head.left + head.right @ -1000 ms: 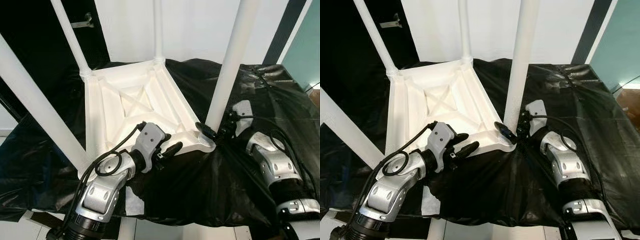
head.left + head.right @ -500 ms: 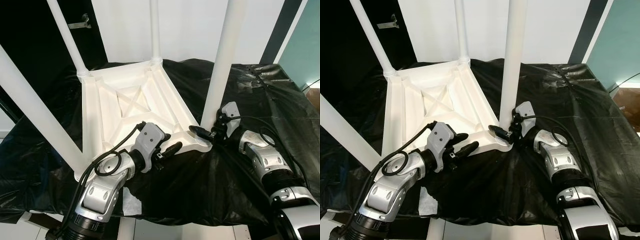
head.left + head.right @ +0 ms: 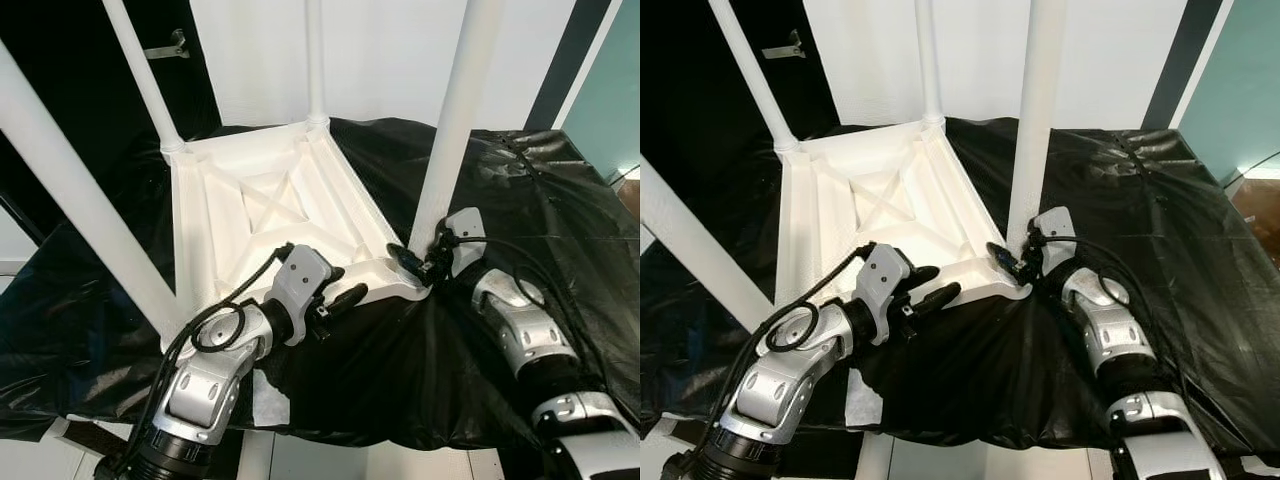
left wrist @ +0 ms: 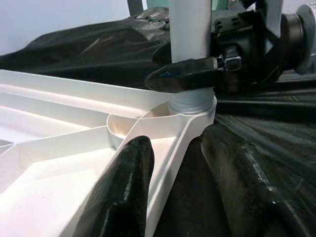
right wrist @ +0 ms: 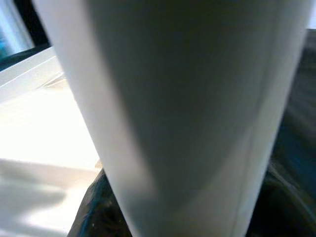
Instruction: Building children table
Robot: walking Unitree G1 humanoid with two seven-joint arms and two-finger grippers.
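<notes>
A: Any writing or brand to read?
B: None legible. The white table top point(image 3: 270, 215) lies upside down on a bench draped in black plastic sheet point(image 3: 560, 200), with white walls behind.

A: And the pincers?
B: The left pincer point(image 3: 345, 297) straddles the top's near rim, fingers point(image 4: 123, 192) parted. The right pincer point(image 3: 412, 262) is clamped round the near right leg point(image 3: 450, 130) at its socket.

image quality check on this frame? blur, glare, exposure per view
Eye views: sharp; sheen on the black sheet. Left wrist view: left gripper's fingers soft up close, leg and right gripper sharper. Right wrist view: leg blurred, tabletop overexposed.
</notes>
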